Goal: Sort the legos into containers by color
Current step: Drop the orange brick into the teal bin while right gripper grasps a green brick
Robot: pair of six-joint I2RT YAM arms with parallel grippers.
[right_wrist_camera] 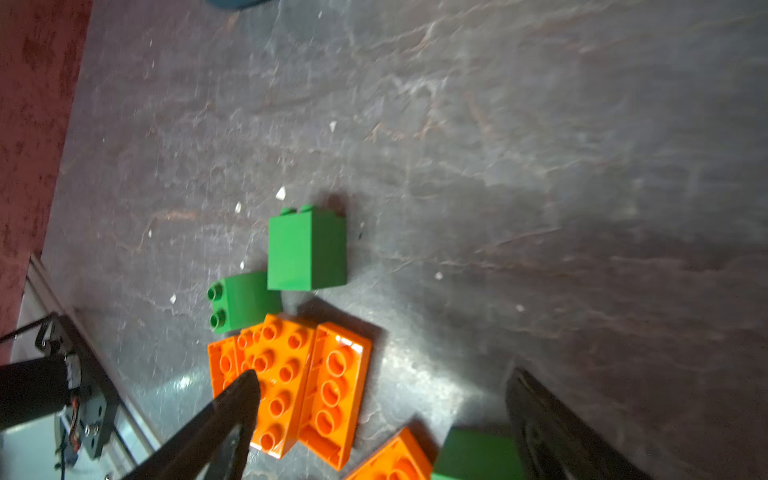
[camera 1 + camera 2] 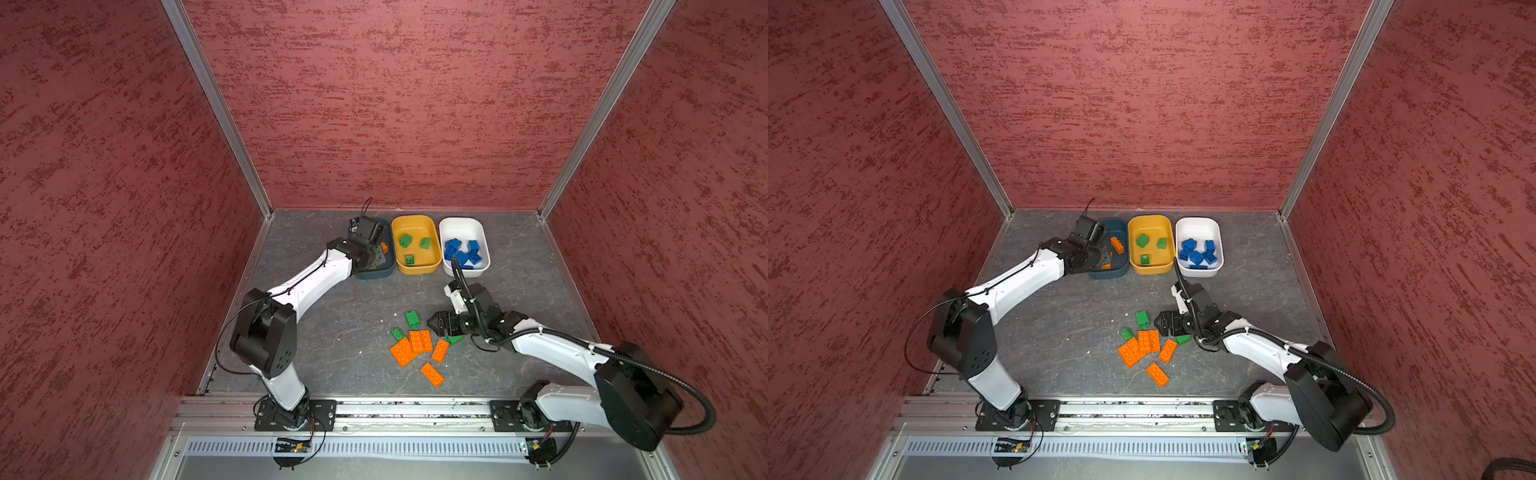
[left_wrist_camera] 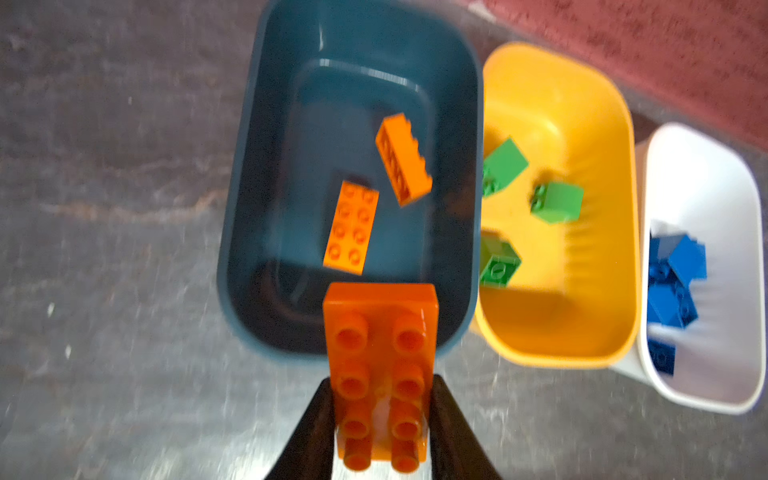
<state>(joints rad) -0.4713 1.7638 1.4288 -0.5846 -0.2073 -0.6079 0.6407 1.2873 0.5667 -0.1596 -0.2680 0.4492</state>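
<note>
The left claw (image 3: 380, 440) is clamped on a flat orange studded plastic plate (image 3: 380, 357), held over one end of the dark teal rounded plastic tub (image 3: 249, 166). Two more orange plates (image 3: 351, 228) lie inside it, one flat and one tipped on its edge. Beside it, the mustard yellow tub (image 3: 582, 345) holds three chunky green blocks (image 3: 557, 201). The white tub (image 2: 465, 272) next along holds a heap of blue blocks (image 2: 463, 253).

The right claw (image 1: 382, 374) has its jaws wide apart and grips nothing. It hangs low over the dark grey stone-patterned counter (image 2: 332, 324), above the loose pile: several orange plates (image 2: 415, 347) touching or overlapping, and three green blocks (image 1: 307, 249) at the pile's edge — one just beside a finger (image 1: 552, 424).
</note>
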